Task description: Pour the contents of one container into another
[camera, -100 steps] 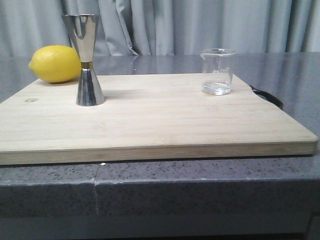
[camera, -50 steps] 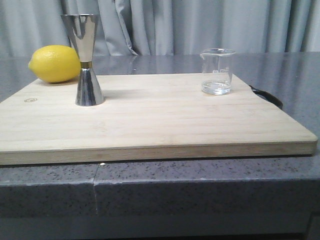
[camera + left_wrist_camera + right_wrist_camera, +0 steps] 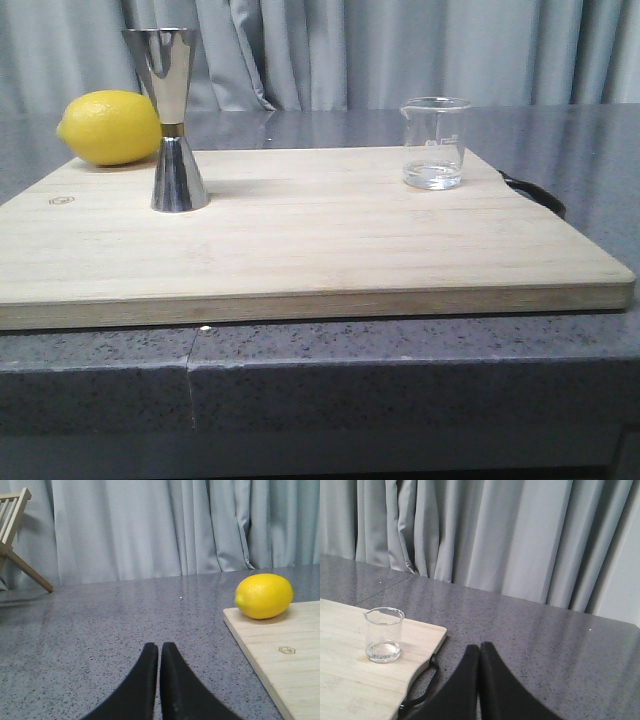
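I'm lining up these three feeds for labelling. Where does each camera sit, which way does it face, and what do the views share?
Front view: low at the counter's near edge, facing forward over the board to the jigger, lemon, beaker and curtain; no robot parts show.
Left wrist view: off the board's left end, facing the curtain; the left gripper, shut, shows.
Right wrist view: off the board's right end; the right gripper, shut, shows.
Shared: the lemon is in the front and left wrist views, the beaker in the front and right wrist views.

Smooth matte-black fingers (image 3: 150, 680) on each wrist, curved and tapering to narrow rounded tips (image 3: 472, 677).
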